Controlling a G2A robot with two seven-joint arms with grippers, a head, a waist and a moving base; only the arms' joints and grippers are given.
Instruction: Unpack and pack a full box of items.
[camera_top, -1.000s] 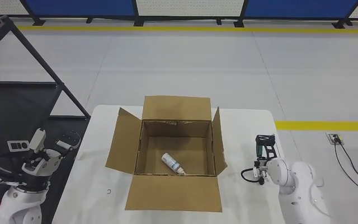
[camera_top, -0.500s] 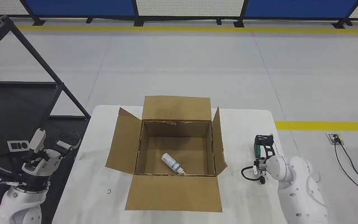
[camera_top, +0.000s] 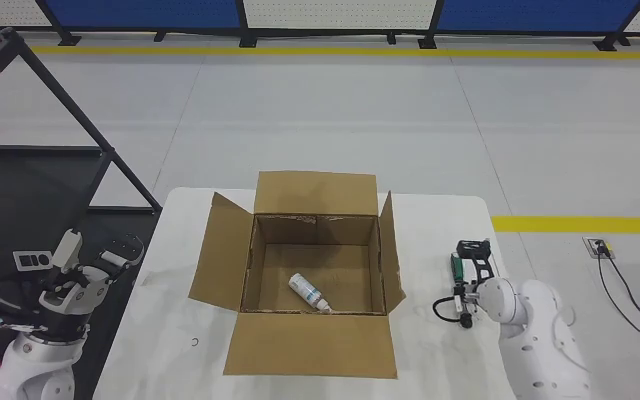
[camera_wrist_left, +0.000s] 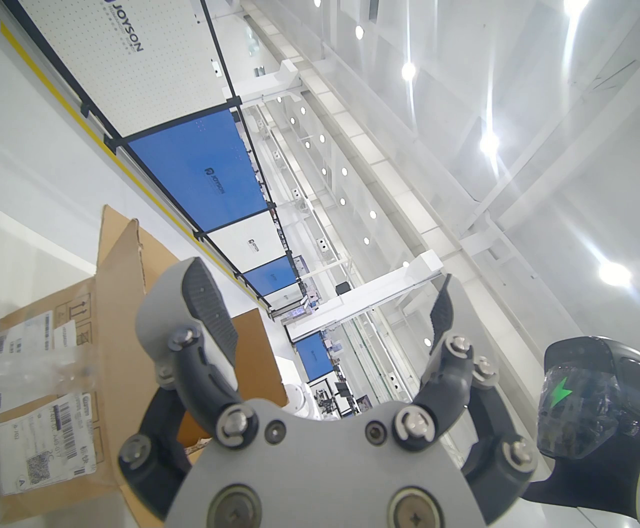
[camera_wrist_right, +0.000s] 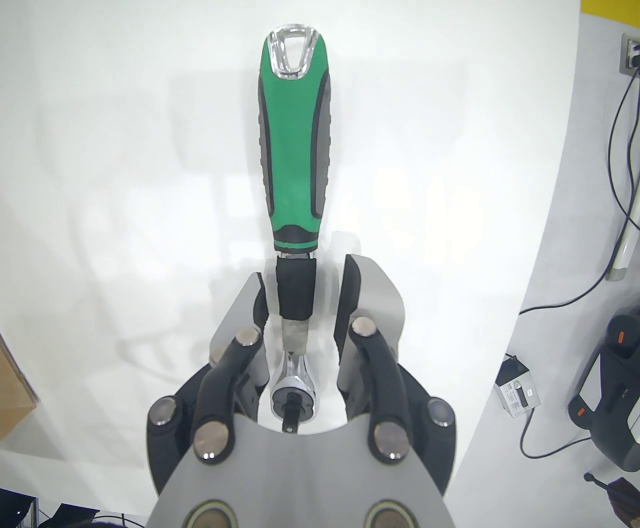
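The cardboard box (camera_top: 315, 350) stands open on the white counter (camera_top: 170, 300). A small white bottle (camera_top: 308, 292) lies inside the box. Right of the box, a green-handled ratchet wrench (camera_wrist_right: 292, 150) lies flat. The right gripper (camera_wrist_right: 305, 295) sits over its thin end, jaws apart, one on each side. Left of the box, the left gripper (camera_wrist_left: 320, 295) has wide, empty jaws.

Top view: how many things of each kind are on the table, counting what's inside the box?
Cardboard box: 1
Bottle, lying inside the box: 1
Ratchet wrench, green handle, on the table beside the box: 1
Total: 3
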